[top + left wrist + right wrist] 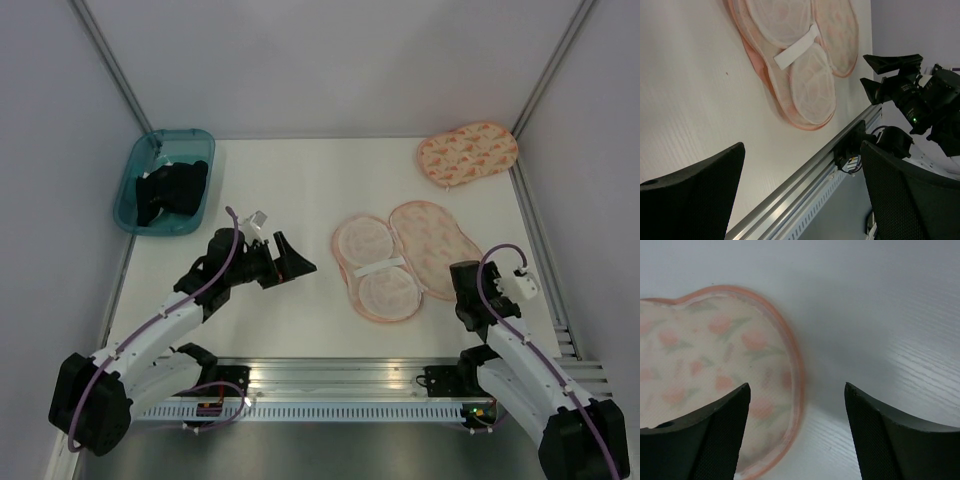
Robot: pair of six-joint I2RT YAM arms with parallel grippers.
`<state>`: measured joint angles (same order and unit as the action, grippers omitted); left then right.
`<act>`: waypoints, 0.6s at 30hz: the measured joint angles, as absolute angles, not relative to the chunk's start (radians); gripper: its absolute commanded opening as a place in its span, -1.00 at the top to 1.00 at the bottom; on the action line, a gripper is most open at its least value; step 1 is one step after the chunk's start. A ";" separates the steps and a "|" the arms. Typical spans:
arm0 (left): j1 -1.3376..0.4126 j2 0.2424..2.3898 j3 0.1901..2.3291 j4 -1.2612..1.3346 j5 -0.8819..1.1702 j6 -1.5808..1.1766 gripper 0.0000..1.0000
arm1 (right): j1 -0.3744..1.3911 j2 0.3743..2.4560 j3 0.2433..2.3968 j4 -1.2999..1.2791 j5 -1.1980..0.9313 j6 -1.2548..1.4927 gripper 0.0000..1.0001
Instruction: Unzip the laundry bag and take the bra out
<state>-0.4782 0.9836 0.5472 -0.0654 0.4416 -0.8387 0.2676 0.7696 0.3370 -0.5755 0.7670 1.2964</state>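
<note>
Only the overhead view shows the black bra [172,190] in the teal bin [130,186] at the desk's far-left corner. The laundry bag [428,246] lies unzipped mid-desk; the left gripper [296,256] and right gripper [797,390] both gape wide, empty.

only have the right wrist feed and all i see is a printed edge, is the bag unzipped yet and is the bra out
observer: yes, the laundry bag lies unzipped, spread flat in two halves, with nothing black inside.
operator: so where did the bra go
observer: a black garment sits in the teal bin at the far left corner. It looks like the bra, though I can't make out the cups.
operator: left arm holding anything
observer: no, the left gripper is open and empty, over bare table left of the bag.
</note>
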 measured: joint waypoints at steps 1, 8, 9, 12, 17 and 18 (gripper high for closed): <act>-0.482 0.972 0.538 -0.067 0.449 -0.839 -0.99 | 0.229 0.783 0.322 -0.544 0.735 1.275 -0.55; -0.484 0.926 0.513 -0.075 0.456 -0.841 -0.99 | 0.067 0.902 0.302 -0.380 0.579 1.160 -0.12; -0.484 0.926 0.513 -0.075 0.456 -0.841 -0.99 | 0.062 0.912 0.302 -0.361 0.566 1.152 -0.10; -0.484 0.926 0.513 -0.075 0.456 -0.841 -0.99 | 0.052 0.946 0.301 -0.296 0.523 1.118 0.09; -0.484 0.934 0.513 -0.075 0.456 -0.841 -0.99 | 0.035 1.009 0.297 -0.199 0.457 1.073 0.86; -0.484 0.936 0.513 -0.075 0.456 -0.841 -0.99 | 0.035 1.019 0.297 -0.183 0.447 1.066 0.90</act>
